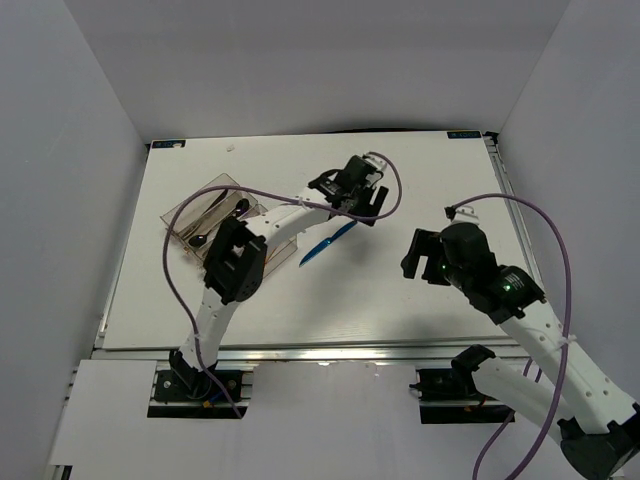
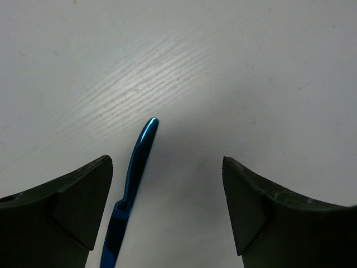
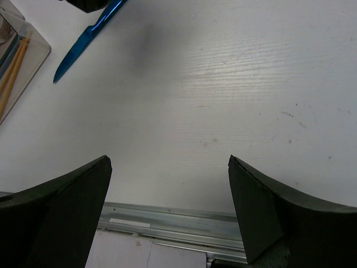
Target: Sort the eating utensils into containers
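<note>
At the middle of the white table (image 1: 400, 300), we list first the left gripper (image 2: 167, 160): its two dark fingers stand wide apart, closed on nothing. Between them, nearer the left finger, lies the slim metallic-blue knife (image 2: 135, 167), flat on the table surface and touched by neither finger. The top view shows this knife set aslant, outside the clear plastic rectangular organiser tray (image 1: 200, 195) and near its right-hand corner. The right gripper (image 3: 168, 160), well apart from the left, hangs over bare table near the front edge, jaws spread and holding nothing. The tray sits at the far left of the table, partly hidden by the left arm. Within it we note thin orange sticks (image 3: 12, 70) in one long compartment and dark spoon-like pieces (image 1: 205, 222) in others.
</note>
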